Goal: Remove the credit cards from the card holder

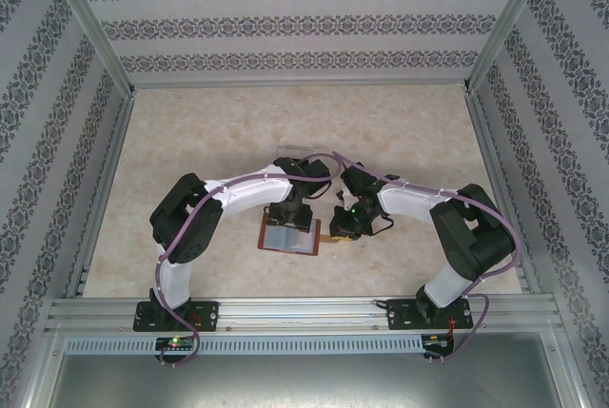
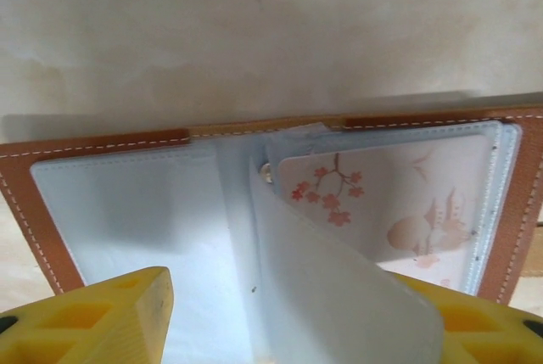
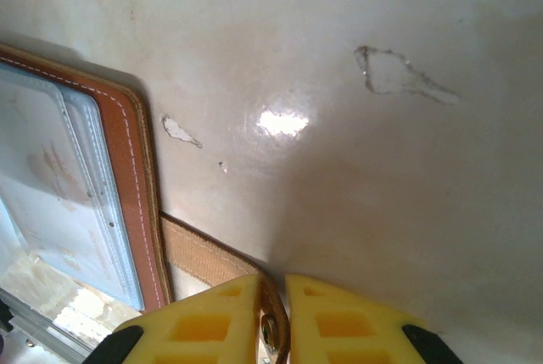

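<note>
Card holder [image 1: 288, 235] lies spread open and flat on the pale table [image 1: 219, 123], roughly midway between your two arms and a little toward the near edge, with its grey-blue pockets facing up and its reddish-brown leather showing as a stitched border around them.

From the left wrist camera you look straight down onto the open pockets. One credit card [image 2: 399, 203], whitish with pink blossom and landscape marks, sits inside the right-hand clear sleeve, fully within the holder. A loose pocket leaf [image 2: 339, 296] curls up from the middle fold and partly covers the card's lower left corner. Your left gripper [image 2: 284, 313] hangs just over the far side of the holder with its jaws spread wide; one yellow finger [image 2: 93, 322] is over the left pocket and the other is over the right, and the raised leaf stands between them without being pinched.

Your right gripper [image 3: 273, 313] is at the holder's right side, down at the table. Its yellow fingers are drawn nearly together and clamp the strap tab [image 3: 204, 254], the tan band that runs out from the holder's brown edge; the snap end of the strap sits between the pads.

A clear box [image 1: 297, 149] rests on the table just beyond the left arm's wrist, apart from the holder.
</note>
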`<state>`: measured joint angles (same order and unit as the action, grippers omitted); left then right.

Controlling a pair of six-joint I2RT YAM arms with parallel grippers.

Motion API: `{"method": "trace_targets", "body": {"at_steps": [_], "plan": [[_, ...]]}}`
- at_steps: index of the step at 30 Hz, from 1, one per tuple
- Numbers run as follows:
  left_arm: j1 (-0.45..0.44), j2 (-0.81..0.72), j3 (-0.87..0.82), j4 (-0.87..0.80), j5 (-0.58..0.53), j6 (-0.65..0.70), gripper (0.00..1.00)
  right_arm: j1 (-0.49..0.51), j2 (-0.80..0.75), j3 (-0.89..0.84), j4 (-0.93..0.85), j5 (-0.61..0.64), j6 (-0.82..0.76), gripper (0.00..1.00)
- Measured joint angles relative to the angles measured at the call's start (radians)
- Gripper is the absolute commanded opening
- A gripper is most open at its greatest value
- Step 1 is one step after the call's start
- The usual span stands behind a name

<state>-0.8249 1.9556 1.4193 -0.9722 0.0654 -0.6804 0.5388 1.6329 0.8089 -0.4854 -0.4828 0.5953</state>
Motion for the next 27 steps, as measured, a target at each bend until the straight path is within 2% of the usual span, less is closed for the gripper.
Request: {"method": "trace_targets", "body": {"at_steps": [8,16,22,27], "plan": [[0.003,-0.024,-0.062,-0.019,-0.044,0.006,0.41,0.0,-0.002,0.0,-0.003,0.005,0.0,0.17],[0.026,-0.078,-0.11,-0.027,-0.067,0.024,0.16,0.0,-0.002,0.0,-0.003,0.007,0.0,0.16],[0.036,-0.09,-0.153,-0.018,-0.065,0.031,0.06,0.0,-0.002,0.001,-0.003,0.011,0.0,0.13],[0.042,-0.095,-0.195,0.01,-0.049,0.034,0.03,0.0,0.0,0.012,-0.003,0.014,0.0,0.1]]}}
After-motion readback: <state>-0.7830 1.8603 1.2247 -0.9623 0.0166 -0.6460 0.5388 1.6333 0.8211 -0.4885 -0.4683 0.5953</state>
